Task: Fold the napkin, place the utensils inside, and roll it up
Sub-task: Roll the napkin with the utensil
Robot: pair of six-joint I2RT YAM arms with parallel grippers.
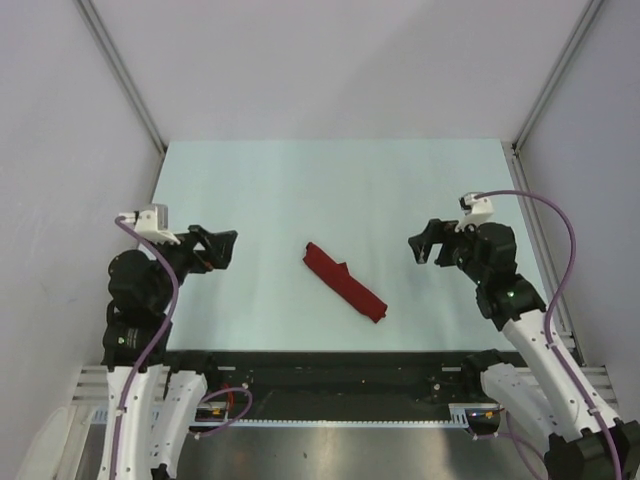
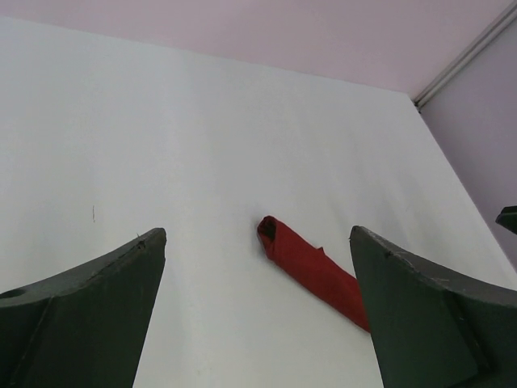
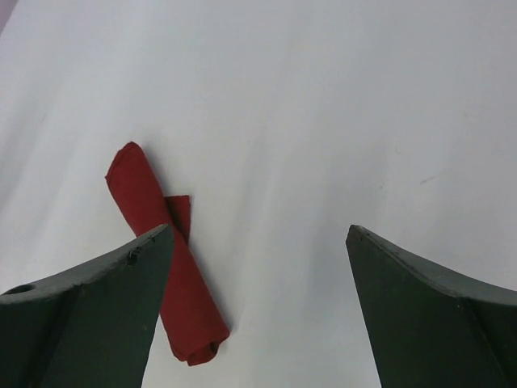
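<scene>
Top external view: the napkin (image 1: 344,282) is seen lying as a tight dark red roll at the middle of the pale surface (image 1: 300,190), with the left hand (image 1: 226,250) held at the left of the frame and the right hand (image 1: 418,250) at the right, both well apart from the cloth. Each hand is spread wide and nothing is gripped, as is confirmed by the wrist views, where bare surface shows between the dark fingers (image 2: 81,315). No utensils can be seen anywhere; whether they are wrapped inside cannot be told. The rolling is judged to be finished, so the step in hand is taken to be leaving the bundle alone. It is done well if both hands are kept spread and lifted clear, with the roll never brushed sideways. A small corner flap (image 3: 179,212) stands out from the roll's side and could let it loosen if nudged. The long axis is set on a diagonal — from just above the frame's centre down toward the lower right. In the left wrist view the napkin (image 2: 311,267) shows a dark open end at its upper left and runs lower right behind a finger; in the right wrist view the napkin (image 3: 184,303) runs from upper left to a coiled end at the bottom.
</scene>
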